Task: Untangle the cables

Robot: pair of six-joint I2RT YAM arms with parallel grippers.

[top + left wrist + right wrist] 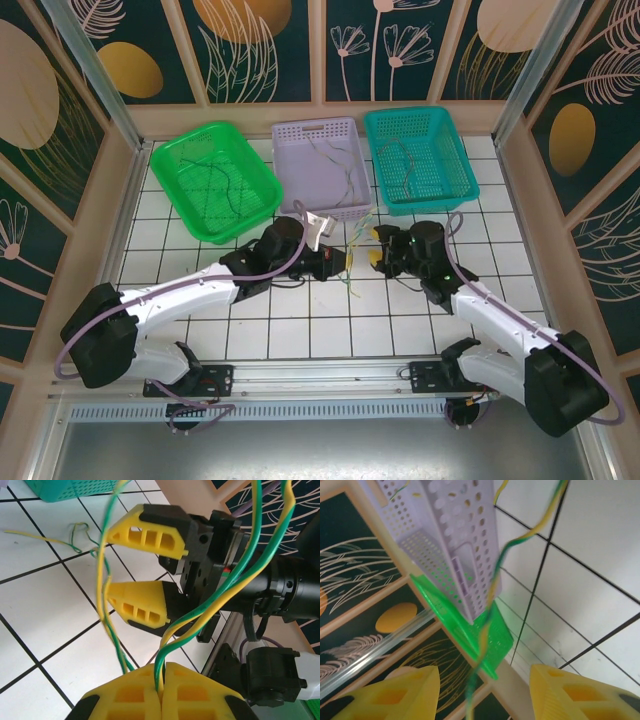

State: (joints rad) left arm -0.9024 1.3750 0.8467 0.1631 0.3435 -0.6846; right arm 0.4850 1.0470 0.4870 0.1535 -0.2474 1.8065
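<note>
I see three perforated baskets in a row at the far side of the white tiled table (300,320). The green basket (175,195) sits left, turned askew, the lilac basket (335,210) is in the middle, and the teal basket (425,205) is on the right. Dark leaf-patterned wall panels (260,50) stand around the table.

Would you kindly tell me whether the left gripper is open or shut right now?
Shut: in the left wrist view, the left gripper has its yellow fingers meeting, pinching the cables between them.
</note>
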